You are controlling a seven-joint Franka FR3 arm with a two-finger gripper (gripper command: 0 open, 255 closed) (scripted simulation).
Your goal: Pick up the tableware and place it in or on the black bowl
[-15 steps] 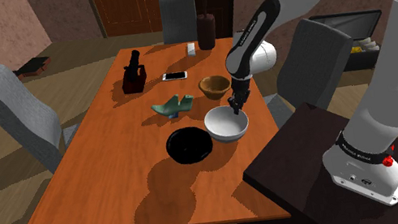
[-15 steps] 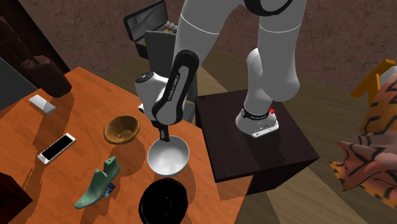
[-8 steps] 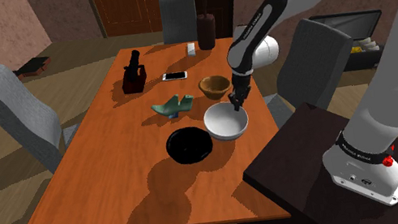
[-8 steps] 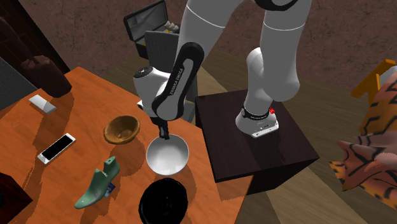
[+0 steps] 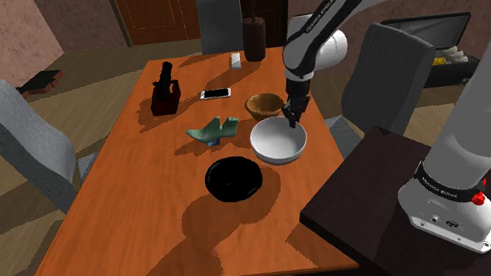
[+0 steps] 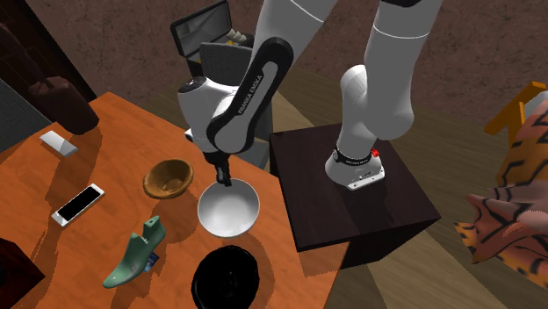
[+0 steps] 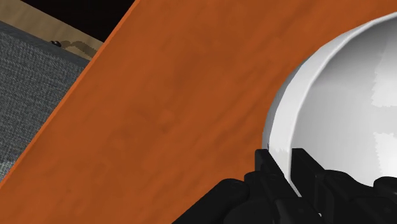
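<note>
**Fingers pinch the white bowl's rim beside the black bowl**

The gripper (image 5: 292,117) (image 6: 221,180) (image 7: 286,167) points down at the far rim of the white bowl (image 5: 278,145) (image 6: 228,209) (image 7: 343,102). In the wrist view the fingers (image 7: 266,175) stand only a narrow gap apart, one outside the bowl's wall and one inside, with the thin rim clamped between them. That is a closed grip on the bowl.

The white bowl sits over the orange-brown worktop (image 5: 145,219) (image 6: 26,184) (image 7: 178,108), close to the edge that faces the stand (image 5: 415,196) (image 6: 351,206). Whether its base touches the worktop or hangs just clear of it cannot be told. It lies between the wooden bowl (image 5: 264,106) (image 6: 169,177) and the black bowl (image 5: 233,178) (image 6: 227,279), just beside the black bowl and not over it.

A green shoe form (image 5: 214,130) (image 6: 133,255) lies near both bowls, farther in on the worktop. A phone (image 5: 215,93) (image 6: 77,203) lies flat beyond it.
</note>
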